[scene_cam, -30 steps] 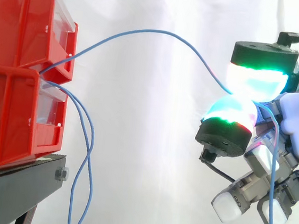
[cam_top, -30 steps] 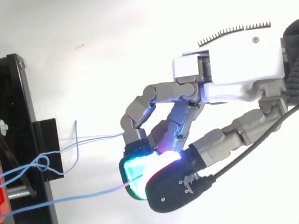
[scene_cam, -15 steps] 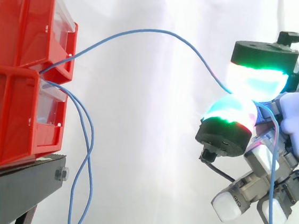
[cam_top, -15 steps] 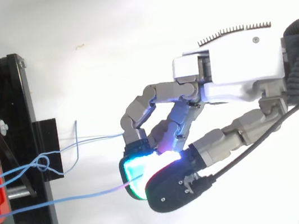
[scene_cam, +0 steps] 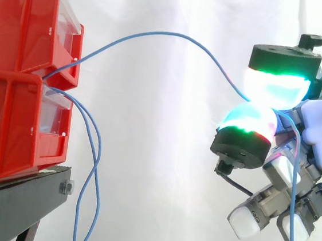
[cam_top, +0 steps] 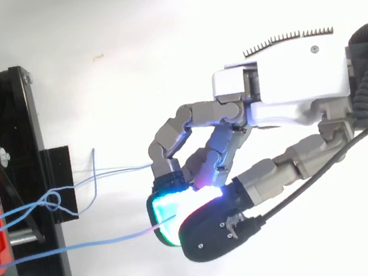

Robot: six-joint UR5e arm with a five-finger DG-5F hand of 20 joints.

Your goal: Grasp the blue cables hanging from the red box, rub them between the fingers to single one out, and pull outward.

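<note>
Hand comes in at the right edge of the side view, its fingers curled. Its green and cyan glowing pads are pressed one above the other, with a single blue cable pinched in the seam between them. The other fingers are bent down and inward below the pinch and have white tips. Behind the pads, the free end of the held cable drops across these lower fingers and runs off the bottom of the view.

From the pinch the cable climbs leftward in a slack arc, peaks about halfway across, and slopes down to the gap between the stacked red bins. In the top view the same cable runs nearly straight from the pads across open space to the bin front at the left edge.

The other blue cables leave the same gap, curve out over the front of the lower bin and hang loose beside the black stand, well apart from the hand. The top view shows them looped into a small tangle just in front of the bins.

The bins sit one on the other at the left, on the stand. A white curtain hangs behind everything.
</note>
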